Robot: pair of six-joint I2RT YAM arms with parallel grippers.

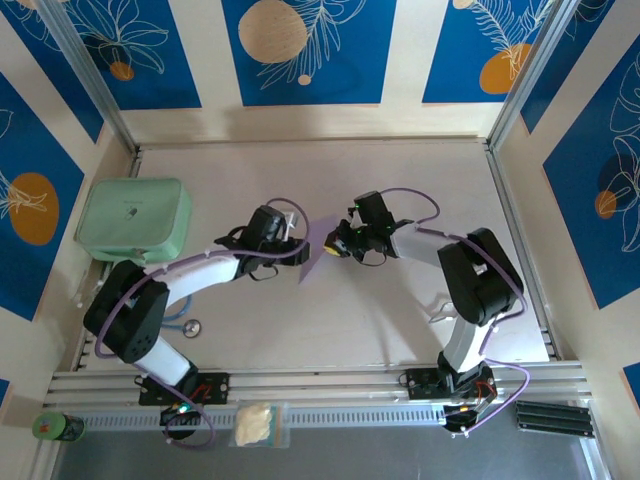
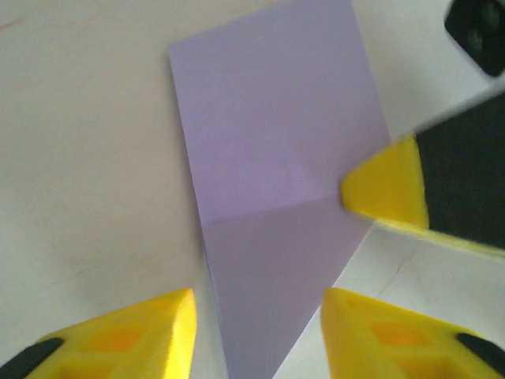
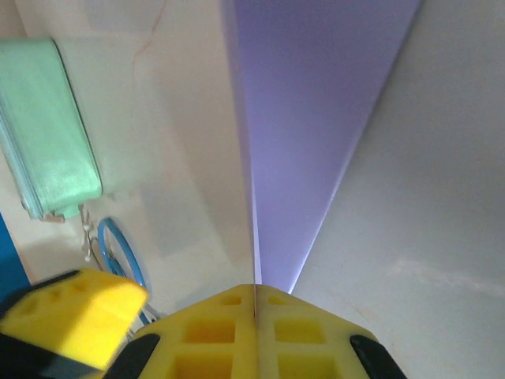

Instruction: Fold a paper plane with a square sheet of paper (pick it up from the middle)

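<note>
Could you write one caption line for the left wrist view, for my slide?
Left fingers open over the creased lilac sheet while the right fingers pinch its edge.

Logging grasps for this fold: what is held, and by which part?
The right gripper pinches the folded lilac paper by one side edge; the left gripper is open, holding nothing.

The table (image 1: 330,320) is lit brightly and evenly from above; only soft shadows are thrown. Up close, the left gripper (image 2: 259,304) is rendered blurred.
</note>
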